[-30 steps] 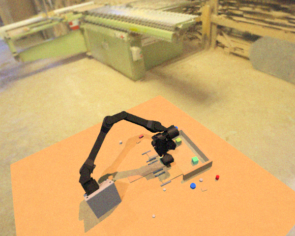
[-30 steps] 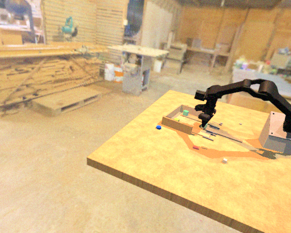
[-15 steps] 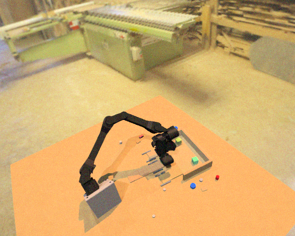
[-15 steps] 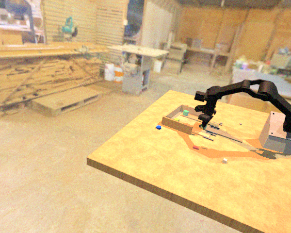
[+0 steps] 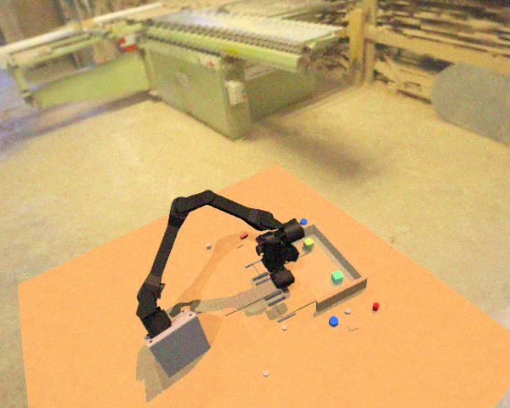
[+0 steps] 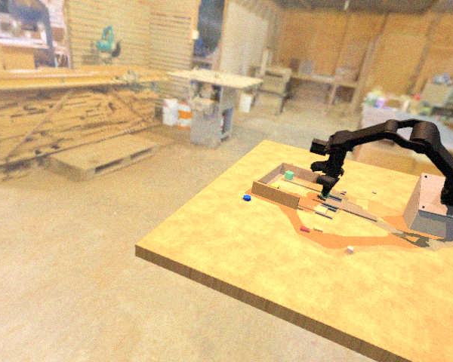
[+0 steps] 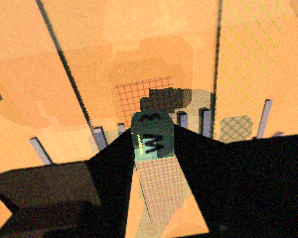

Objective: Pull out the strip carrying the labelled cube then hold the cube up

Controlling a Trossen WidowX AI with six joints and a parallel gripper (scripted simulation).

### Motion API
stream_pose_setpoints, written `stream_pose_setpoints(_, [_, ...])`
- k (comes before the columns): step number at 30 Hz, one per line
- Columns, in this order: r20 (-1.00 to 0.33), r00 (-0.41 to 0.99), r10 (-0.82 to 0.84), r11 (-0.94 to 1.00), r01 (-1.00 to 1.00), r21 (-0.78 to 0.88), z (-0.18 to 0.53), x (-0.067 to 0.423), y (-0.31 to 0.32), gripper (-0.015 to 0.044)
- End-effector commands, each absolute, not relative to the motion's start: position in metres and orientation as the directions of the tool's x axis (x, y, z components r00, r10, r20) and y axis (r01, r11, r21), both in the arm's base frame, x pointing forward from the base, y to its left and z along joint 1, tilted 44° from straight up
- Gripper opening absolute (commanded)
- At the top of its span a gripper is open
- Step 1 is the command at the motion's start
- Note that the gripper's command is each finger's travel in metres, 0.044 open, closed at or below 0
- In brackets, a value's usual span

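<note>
where the arm bends down over the middle of the orange counter [image 5: 378, 359], its gripper [image 7: 154, 149] has the jaws clamped on the labelled cube [image 7: 152, 139], a small teal-green block with a dark "w" on the face turned to the wrist camera. from the wrist view, the cube sits at the end of a mesh strip [image 7: 156, 183] that runs back under the gripper, with short grey pegs [image 7: 99, 137] standing in a row to either side of it. whether the cube is touching the strip or just off it, i cannot tell. from the exterior view the gripper [image 6: 325, 193] is low, just outside the open side of a low-walled tray [image 6: 275, 193].

inside the tray are 2 other cubes, a yellow-green cube [image 5: 308, 241] by the far wall and a green cube [image 5: 337, 275] near the corner. a blue disc [image 5: 333, 320] and a red cylinder [image 5: 376, 306] lie on the counter beyond the tray's near wall.
</note>
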State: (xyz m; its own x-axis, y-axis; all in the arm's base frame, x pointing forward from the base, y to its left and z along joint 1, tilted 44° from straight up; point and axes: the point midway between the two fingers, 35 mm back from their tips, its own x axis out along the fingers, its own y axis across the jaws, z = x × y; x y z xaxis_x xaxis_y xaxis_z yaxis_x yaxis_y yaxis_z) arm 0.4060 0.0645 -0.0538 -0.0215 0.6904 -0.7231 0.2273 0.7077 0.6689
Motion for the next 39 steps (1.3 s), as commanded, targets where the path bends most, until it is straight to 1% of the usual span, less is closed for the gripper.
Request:
stream_pose_setpoints(1, [-0.726, -0.016, 0.688, 0.71, 0.225, 0.667, -0.044, 0.394, 0.055, 0.0])
stream_pose_setpoints(7, [-0.723, -0.02, 0.691, 0.706, 0.234, 0.668, -0.035, 0.373, 0.045, 0.0])
stream_pose_setpoints(11, [-0.723, -0.02, 0.691, 0.706, 0.235, 0.668, -0.034, 0.367, 0.045, 0.0])
stream_pose_setpoints(29, [-0.723, -0.023, 0.691, 0.706, 0.237, 0.667, -0.035, 0.304, 0.043, 0.0])
stream_pose_setpoints(33, [-0.723, -0.023, 0.691, 0.706, 0.237, 0.667, -0.033, 0.302, 0.04, 0.0])
stream_pose_setpoints(39, [-0.724, -0.023, 0.69, 0.707, 0.237, 0.666, -0.01, 0.303, 0.018, 0.0])
